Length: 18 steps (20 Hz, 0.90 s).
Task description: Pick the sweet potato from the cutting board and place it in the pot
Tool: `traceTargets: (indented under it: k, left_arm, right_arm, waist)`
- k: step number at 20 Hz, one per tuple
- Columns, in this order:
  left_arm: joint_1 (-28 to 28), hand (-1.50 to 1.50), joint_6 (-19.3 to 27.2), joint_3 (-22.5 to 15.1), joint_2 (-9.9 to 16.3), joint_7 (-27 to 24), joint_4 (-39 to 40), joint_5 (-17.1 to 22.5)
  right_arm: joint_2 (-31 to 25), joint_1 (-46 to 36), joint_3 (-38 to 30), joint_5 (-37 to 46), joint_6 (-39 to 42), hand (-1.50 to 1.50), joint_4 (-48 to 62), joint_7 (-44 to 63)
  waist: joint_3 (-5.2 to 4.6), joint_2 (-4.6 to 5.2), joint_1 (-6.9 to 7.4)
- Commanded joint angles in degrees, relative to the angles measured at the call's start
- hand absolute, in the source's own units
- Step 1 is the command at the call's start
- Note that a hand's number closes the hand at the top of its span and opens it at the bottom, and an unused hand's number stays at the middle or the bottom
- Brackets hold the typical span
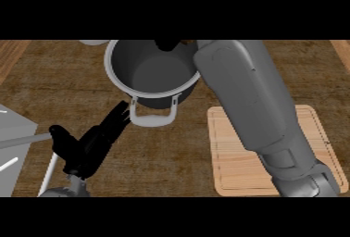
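Left hand point(89, 143): lower left, near the view's lower edge; fingers straight and relaxed, pointing up-right toward the pot's handle; holds nothing.
Cutting board point(232, 173): lower right on the wooden counter point(48, 78); partly covered by the right forearm point(253, 102).
Pot point(150, 69): top centre, interior dark; near handle point(152, 119) faces the viewer.
Right hand point(167, 44): at the pot's far rim, mostly hidden; finger state cannot be told.
Sweet potato: barely visible; beside the right hand, over the pot.

A kitchen: pot point(152, 69) and cutting board point(232, 166) on wooden counter point(61, 88).
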Motion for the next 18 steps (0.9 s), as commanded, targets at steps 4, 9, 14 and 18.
traceTargets:
  k: [4, 9, 14, 18]
  left_arm:
    - [-0.57, 0.00, -1.82, -0.47, 0.04, -3.03, 3.38, -1.17]
    - [-3.45, 0.00, -2.92, -0.10, 0.29, -0.78, 3.39, 0.29]
    - [-3.18, 0.00, -1.83, -3.32, -2.19, -0.97, 1.60, -1.35]
    - [-5.49, 0.00, -1.38, -3.31, -2.76, 1.17, 2.48, -1.12]
  right_arm:
    - [0.03, -7.14, 2.38, -3.15, -12.39, 1.50, 21.20, -8.39]
    - [0.04, -9.77, 5.57, -11.05, -20.02, 1.50, 28.71, -10.16]
    - [0.04, -9.99, 9.08, -14.18, -20.88, 1.50, 36.52, -13.99]
    - [0.04, -9.04, 7.82, -21.64, -24.67, 1.50, 37.75, -13.15]
  waist:
    - [-0.07, 0.73, 1.77]
    - [-0.11, 1.14, 3.82]
    - [-0.13, 1.49, 5.36]
    - [-0.08, 1.60, 6.10]
